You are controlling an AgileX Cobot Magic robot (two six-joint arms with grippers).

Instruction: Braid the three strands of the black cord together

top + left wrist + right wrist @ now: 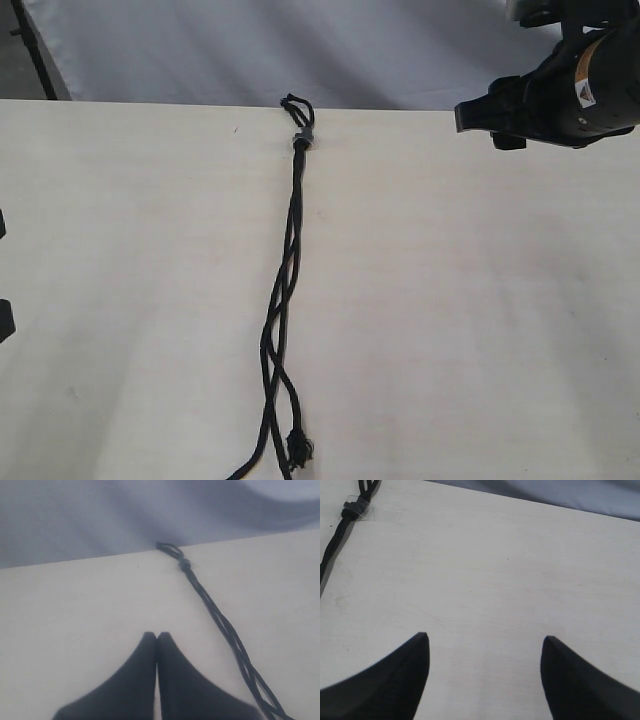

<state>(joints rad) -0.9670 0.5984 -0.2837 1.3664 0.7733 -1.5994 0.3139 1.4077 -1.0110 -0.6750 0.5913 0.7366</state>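
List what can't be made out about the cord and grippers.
- Exterior view: the cord runs off the bottom edge; some tips are cut off.
- Left wrist view: blur hides how the strands cross beyond the left gripper.
- Right wrist view: beyond the right gripper, only the cord's clip end shows.

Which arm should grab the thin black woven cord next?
Probably left. The thin black woven cord runs in view, well beyond its shut black fingers, which must open first. The right's open black fingers hover well away from even the cord's clipped end.
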